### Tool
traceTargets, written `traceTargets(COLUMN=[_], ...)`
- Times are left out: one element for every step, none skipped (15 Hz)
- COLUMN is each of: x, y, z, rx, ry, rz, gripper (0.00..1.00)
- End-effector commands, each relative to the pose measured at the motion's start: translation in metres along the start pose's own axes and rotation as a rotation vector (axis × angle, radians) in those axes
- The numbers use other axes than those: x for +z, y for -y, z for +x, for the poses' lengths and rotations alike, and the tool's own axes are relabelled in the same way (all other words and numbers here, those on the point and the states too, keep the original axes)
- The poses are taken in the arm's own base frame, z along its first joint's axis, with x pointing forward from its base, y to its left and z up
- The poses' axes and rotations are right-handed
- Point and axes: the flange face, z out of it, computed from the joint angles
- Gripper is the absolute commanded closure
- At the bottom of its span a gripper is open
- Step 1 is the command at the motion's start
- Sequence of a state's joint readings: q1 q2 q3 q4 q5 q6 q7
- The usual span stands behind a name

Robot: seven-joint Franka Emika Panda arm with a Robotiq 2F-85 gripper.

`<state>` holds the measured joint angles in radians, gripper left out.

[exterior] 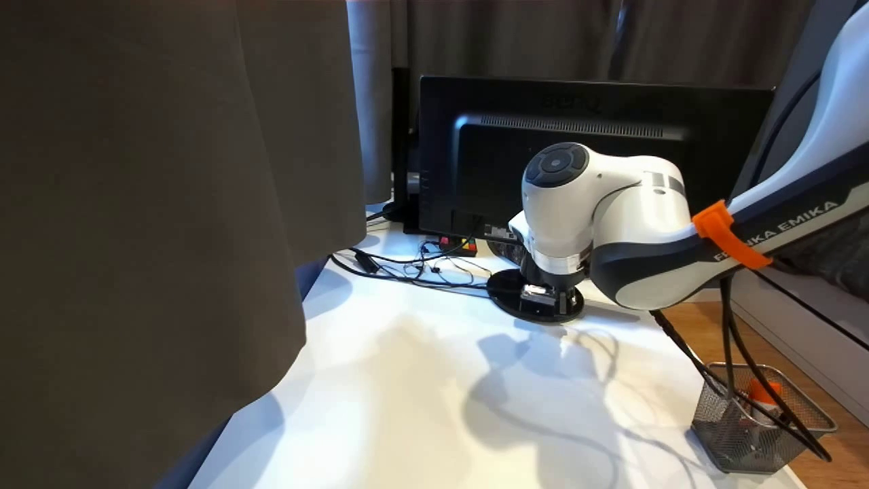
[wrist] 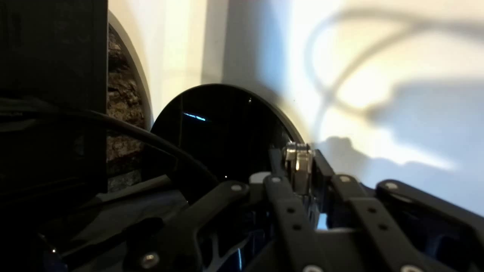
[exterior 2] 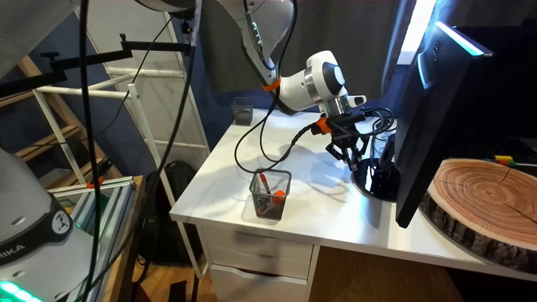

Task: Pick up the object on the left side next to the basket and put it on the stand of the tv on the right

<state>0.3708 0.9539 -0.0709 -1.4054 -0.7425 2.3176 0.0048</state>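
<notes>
Near the rim of the black stand (wrist: 230,128), clamping a small shiny metal object (wrist: 301,170) in the gripper (wrist: 298,153); pinched by its sides, likely for setting down there.

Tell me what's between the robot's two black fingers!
A shiny metal thing is held between the black fingers; the wrist view shows it. Exactly what it is, I can't tell.
</notes>
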Motion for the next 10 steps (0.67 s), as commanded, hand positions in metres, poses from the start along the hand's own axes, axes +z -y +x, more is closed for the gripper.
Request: traceTargets(x=[0.003,0.005,0.008,0.010,0.013,0.015,0.018,0.020,0.023,0.025], y=[0.008,0.010,0.012,0.013,0.014,0.014,0.013,0.011,0.010,0.009], z=[0.018,0.019,0.019,0.020,0.022,0.023,0.026,0.029,0.033,0.036], rx=[0.009,0.006,0.004,0.003,0.001,0.001,0.007,0.011,0.016,0.019], ry=[0.115,0.157,0.196,0.229,0.255,0.273,0.278,0.282,0.278,0.271], rz=[-0.128,-0.158,-0.186,-0.210,-0.230,-0.246,-0.261,-0.275,-0.281,-0.282], gripper=[0.95,0.95,0.95,0.95,0.95,0.95,0.95,0.95,0.95,0.95])
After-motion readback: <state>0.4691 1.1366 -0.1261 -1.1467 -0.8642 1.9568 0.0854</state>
